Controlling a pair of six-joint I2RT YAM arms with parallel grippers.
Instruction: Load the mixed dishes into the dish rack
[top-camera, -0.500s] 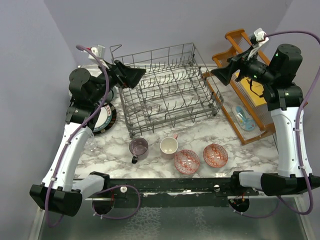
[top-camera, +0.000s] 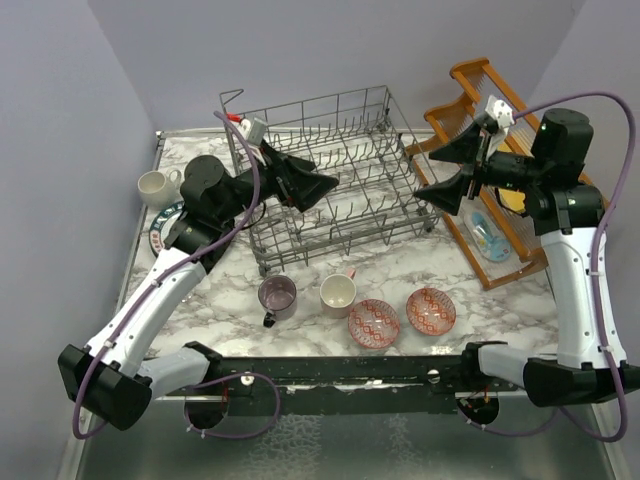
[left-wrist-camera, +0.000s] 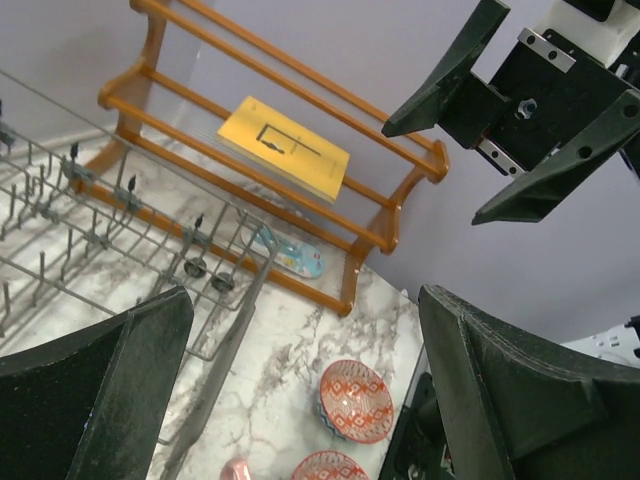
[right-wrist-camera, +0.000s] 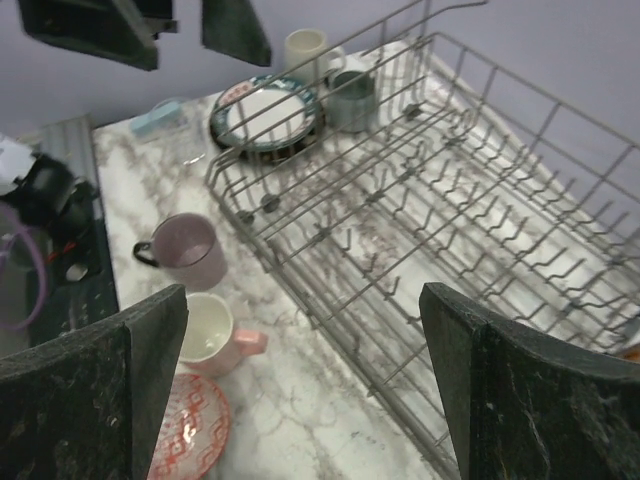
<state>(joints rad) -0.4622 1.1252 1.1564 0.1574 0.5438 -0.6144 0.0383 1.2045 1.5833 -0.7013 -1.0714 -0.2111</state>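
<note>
The grey wire dish rack (top-camera: 340, 175) stands empty at the middle back. In front of it sit a purple mug (top-camera: 277, 296), a cream mug with a pink handle (top-camera: 338, 292) and two red patterned bowls (top-camera: 373, 323) (top-camera: 430, 311). Left of the rack are a white mug (top-camera: 155, 185), a grey-green mug (right-wrist-camera: 352, 98) and the dark-rimmed plate (right-wrist-camera: 268, 112). My left gripper (top-camera: 318, 180) hangs open and empty over the rack's left part. My right gripper (top-camera: 437, 178) hangs open and empty at the rack's right edge (right-wrist-camera: 450, 200). The right wrist view shows the purple mug (right-wrist-camera: 190, 250), cream mug (right-wrist-camera: 210, 330) and one bowl (right-wrist-camera: 190, 440).
An orange-brown wooden slatted rack (top-camera: 490, 140) stands at the right, with a yellow item (left-wrist-camera: 283, 148) on it and a small blue-patterned object (top-camera: 484, 235) at its foot. Purple walls close in on the left, back and right. A clear glass (right-wrist-camera: 170, 125) stands near the plate.
My left arm has swung right and forward, from above the plate to over the rack's left side, uncovering the white mug. My right gripper has dropped slightly and turned.
</note>
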